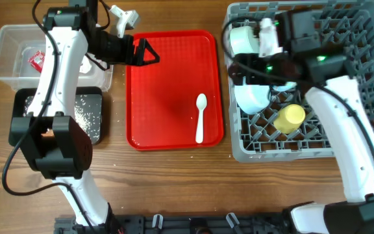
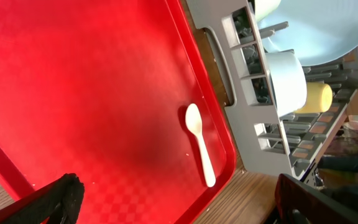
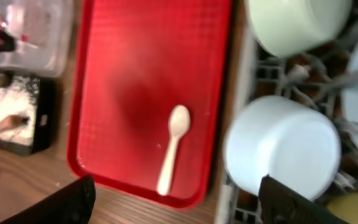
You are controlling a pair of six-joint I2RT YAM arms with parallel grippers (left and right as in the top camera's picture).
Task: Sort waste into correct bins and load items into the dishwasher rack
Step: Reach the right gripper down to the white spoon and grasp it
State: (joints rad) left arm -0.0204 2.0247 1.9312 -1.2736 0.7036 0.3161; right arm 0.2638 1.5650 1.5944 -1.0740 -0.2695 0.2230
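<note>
Spoon (image 1: 200, 117) on red tray (image 1: 167, 84), apart from left gripper (image 1: 152, 54), jaws seemingly spread.

Setting: a robotics test bench laid out as a dish-clearing station.

Evidence:
- A wooden table (image 1: 174, 185) with two white-and-black robot arms: left arm (image 1: 57, 78) at frame left, right arm (image 1: 346, 136) at frame right.
- Loose black cables (image 1: 8, 170).
- A black mounting rail (image 1: 174, 224) along the bottom edge.

Props:
- Grey dishwasher rack (image 1: 284, 151), upper right.
- Red serving tray (image 1: 161, 78), centre.
- Clear tub (image 1: 5, 58) and black tray (image 1: 22, 97), left.
</note>
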